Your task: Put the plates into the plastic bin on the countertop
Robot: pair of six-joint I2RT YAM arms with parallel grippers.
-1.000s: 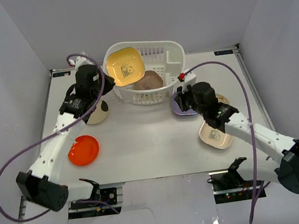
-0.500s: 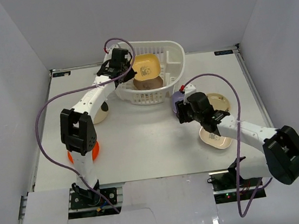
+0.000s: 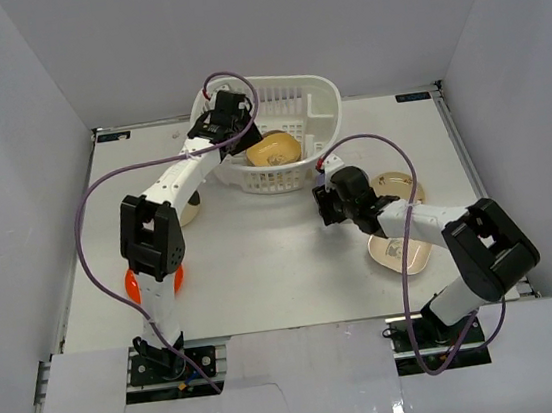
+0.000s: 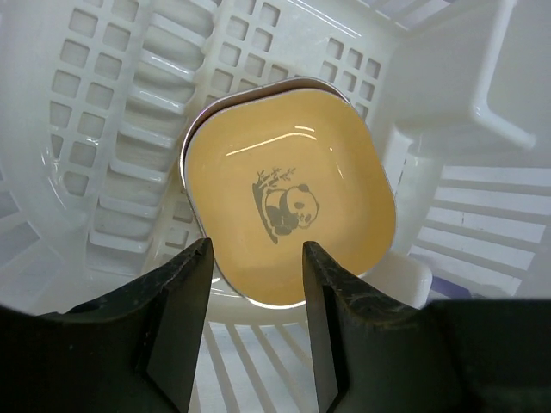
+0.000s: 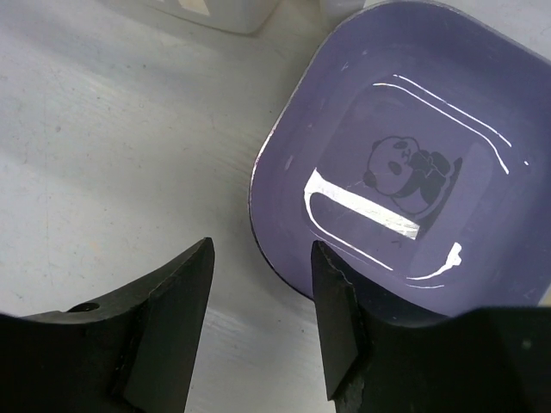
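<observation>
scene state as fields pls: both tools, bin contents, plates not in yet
left tool: open, above yellow plate
yellow plate: flat inside plastic bin, resting on lower plate
right tool: open, at lavender plate edge, not gripping
lavender plate: on countertop, beside bin
outside bin: tan plate, cream plate, orange-red plate (partly hidden)

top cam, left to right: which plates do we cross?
orange-red plate → cream plate → yellow plate inside the plastic bin → tan round plate
</observation>
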